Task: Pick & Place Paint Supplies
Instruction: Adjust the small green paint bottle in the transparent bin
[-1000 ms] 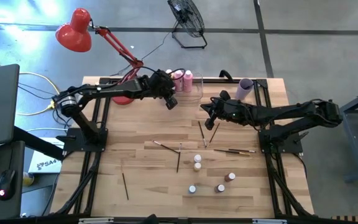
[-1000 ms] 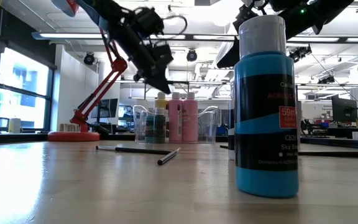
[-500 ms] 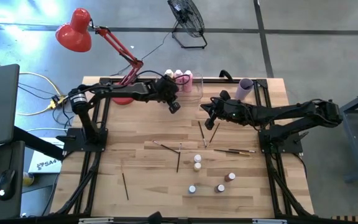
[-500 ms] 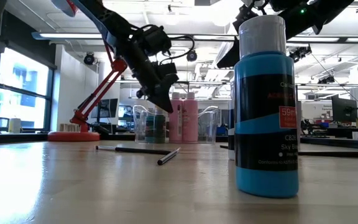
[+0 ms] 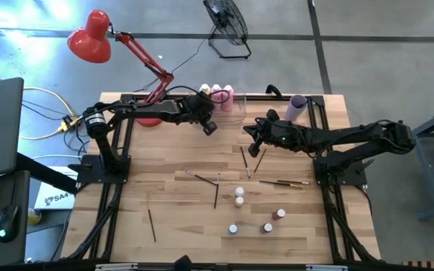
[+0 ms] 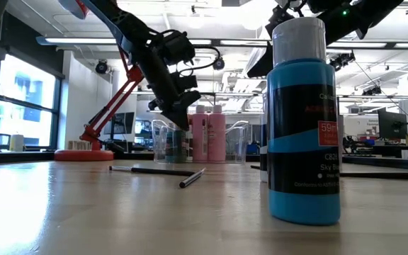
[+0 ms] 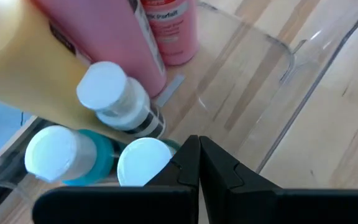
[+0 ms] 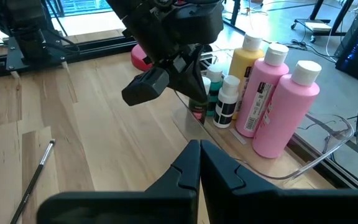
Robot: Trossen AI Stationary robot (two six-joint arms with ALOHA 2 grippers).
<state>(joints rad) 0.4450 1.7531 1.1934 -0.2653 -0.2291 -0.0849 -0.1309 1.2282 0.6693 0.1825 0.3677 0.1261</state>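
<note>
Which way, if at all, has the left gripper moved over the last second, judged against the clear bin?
Yes. In the low view the left gripper has moved down toward the clear bin, alongside the pink bottles.

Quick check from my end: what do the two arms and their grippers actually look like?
Both arms are dark, nearly black, jointed tubes. The left arm has a silver ring with an orange band near its base. The left gripper has a boxy black head; dark cables loop off it. The right gripper has matching dark, angular fingers.

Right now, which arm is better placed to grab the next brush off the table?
Right, probably. The right gripper hangs well above the table, near the paintbrushes, fingers shut and empty. The left gripper is over at the clear bin, farther from any brush.
</note>
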